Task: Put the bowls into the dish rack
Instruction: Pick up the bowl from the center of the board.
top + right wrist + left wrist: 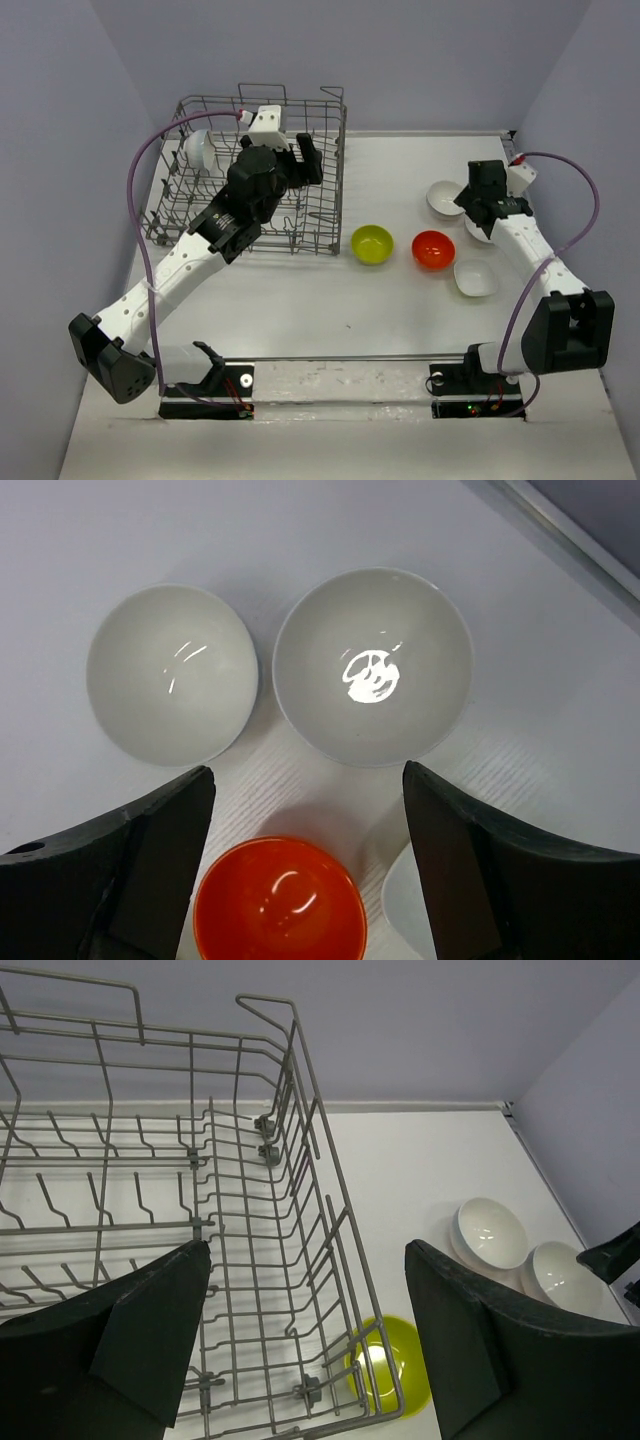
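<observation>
The dish rack point(320, 215), a grey wire basket, stands at the back left and fills the left part of the left wrist view point(250, 1210). A white bowl point(197, 150) stands on edge in its far left corner. My left gripper point(300, 162) is open and empty above the rack's right half point(305, 1330). A yellow-green bowl point(372, 244) sits just outside the rack's right wall point(400, 1370). An orange bowl point(433, 249) and a white squarish bowl point(475, 278) lie to its right. My right gripper point(474, 200) hovers open and empty point(305, 865) over two white bowls point(170, 675) point(372, 665) and the orange bowl point(280, 900).
The two white bowls at the back right also show in the left wrist view point(490, 1232) point(565, 1278). The squarish bowl's rim point(395, 905) shows by my right finger. Purple walls close the table at back and sides. A purple cable point(135, 190) loops beside the rack.
</observation>
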`<action>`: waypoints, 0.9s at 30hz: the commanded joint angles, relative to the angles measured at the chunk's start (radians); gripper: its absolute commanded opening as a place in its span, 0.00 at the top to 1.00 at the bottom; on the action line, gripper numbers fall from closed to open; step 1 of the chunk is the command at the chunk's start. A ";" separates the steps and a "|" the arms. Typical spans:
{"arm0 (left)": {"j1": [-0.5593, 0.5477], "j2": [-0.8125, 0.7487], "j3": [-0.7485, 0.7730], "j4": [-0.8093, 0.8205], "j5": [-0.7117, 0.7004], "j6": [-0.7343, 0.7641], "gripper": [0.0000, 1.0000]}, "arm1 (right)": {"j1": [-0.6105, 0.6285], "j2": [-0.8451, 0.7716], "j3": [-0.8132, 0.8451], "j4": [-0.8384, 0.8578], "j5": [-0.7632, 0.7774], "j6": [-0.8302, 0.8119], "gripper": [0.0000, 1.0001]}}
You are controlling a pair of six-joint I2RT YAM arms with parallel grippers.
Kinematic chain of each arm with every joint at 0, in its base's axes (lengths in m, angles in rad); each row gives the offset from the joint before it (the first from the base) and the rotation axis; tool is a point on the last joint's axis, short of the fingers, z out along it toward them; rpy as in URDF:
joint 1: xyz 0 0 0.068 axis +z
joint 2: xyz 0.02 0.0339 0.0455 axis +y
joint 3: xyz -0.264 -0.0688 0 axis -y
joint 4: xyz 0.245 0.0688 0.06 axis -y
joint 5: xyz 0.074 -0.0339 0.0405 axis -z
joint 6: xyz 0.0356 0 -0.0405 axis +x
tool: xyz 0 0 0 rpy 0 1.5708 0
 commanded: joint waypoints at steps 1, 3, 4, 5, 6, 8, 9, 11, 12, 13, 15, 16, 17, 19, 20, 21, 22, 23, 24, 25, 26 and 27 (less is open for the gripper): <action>-0.007 -0.051 -0.014 0.089 0.003 0.000 0.12 | -0.048 -0.043 -0.047 -0.024 0.041 0.058 0.18; -0.007 -0.057 -0.020 0.094 0.005 0.003 0.11 | -0.068 -0.049 -0.064 -0.033 0.030 0.069 0.19; -0.007 -0.057 -0.021 0.098 0.009 0.006 0.11 | -0.084 -0.052 -0.081 -0.034 0.026 0.075 0.19; -0.007 -0.057 -0.021 0.100 0.011 0.008 0.11 | -0.102 -0.052 -0.089 -0.034 0.026 0.078 0.19; -0.009 -0.057 -0.021 0.100 0.013 0.011 0.12 | -0.114 -0.047 -0.098 -0.034 0.024 0.081 0.19; -0.007 -0.057 -0.023 0.100 0.014 0.016 0.11 | -0.137 -0.040 -0.118 -0.034 0.013 0.086 0.19; -0.009 -0.057 -0.024 0.101 0.016 0.017 0.11 | -0.150 -0.034 -0.124 -0.033 0.007 0.089 0.19; -0.009 -0.058 -0.026 0.103 0.013 0.019 0.11 | -0.173 -0.014 -0.130 -0.024 -0.005 0.090 0.19; -0.009 -0.058 -0.027 0.103 0.013 0.020 0.11 | -0.185 -0.006 -0.135 -0.021 -0.008 0.092 0.19; -0.009 -0.058 -0.027 0.104 0.014 0.022 0.11 | -0.194 0.006 -0.136 -0.013 -0.010 0.092 0.19; -0.009 -0.057 -0.029 0.106 0.014 0.022 0.11 | -0.206 0.017 -0.138 -0.004 -0.016 0.094 0.19; -0.007 -0.058 -0.030 0.106 0.014 0.022 0.11 | -0.206 0.023 -0.138 0.002 -0.023 0.094 0.19; -0.007 -0.058 -0.032 0.106 0.014 0.022 0.11 | -0.217 0.037 -0.136 0.012 -0.033 0.094 0.19; -0.007 -0.058 -0.035 0.107 0.014 0.023 0.11 | -0.226 0.055 -0.136 0.021 -0.039 0.100 0.19; -0.009 -0.058 -0.035 0.107 0.013 0.026 0.11 | -0.226 0.063 -0.136 0.031 -0.043 0.103 0.19; -0.007 -0.058 -0.035 0.107 0.013 0.026 0.11 | -0.226 0.071 -0.136 0.038 -0.056 0.103 0.19; -0.009 -0.060 -0.037 0.107 0.011 0.028 0.11 | -0.237 0.086 -0.136 0.041 -0.057 0.110 0.19; -0.009 -0.060 -0.037 0.106 0.010 0.029 0.11 | -0.237 0.094 -0.136 0.048 -0.062 0.113 0.21; -0.007 -0.060 -0.038 0.106 0.008 0.029 0.11 | -0.237 0.100 -0.138 0.055 -0.066 0.115 0.23; -0.009 -0.060 -0.041 0.106 0.006 0.031 0.11 | -0.248 0.106 -0.141 0.062 -0.070 0.120 0.24; -0.009 -0.061 -0.041 0.104 0.005 0.032 0.11 | -0.248 0.109 -0.142 0.076 -0.074 0.121 0.25; -0.007 -0.061 -0.041 0.104 0.005 0.033 0.11 | -0.248 0.115 -0.144 0.081 -0.079 0.121 0.27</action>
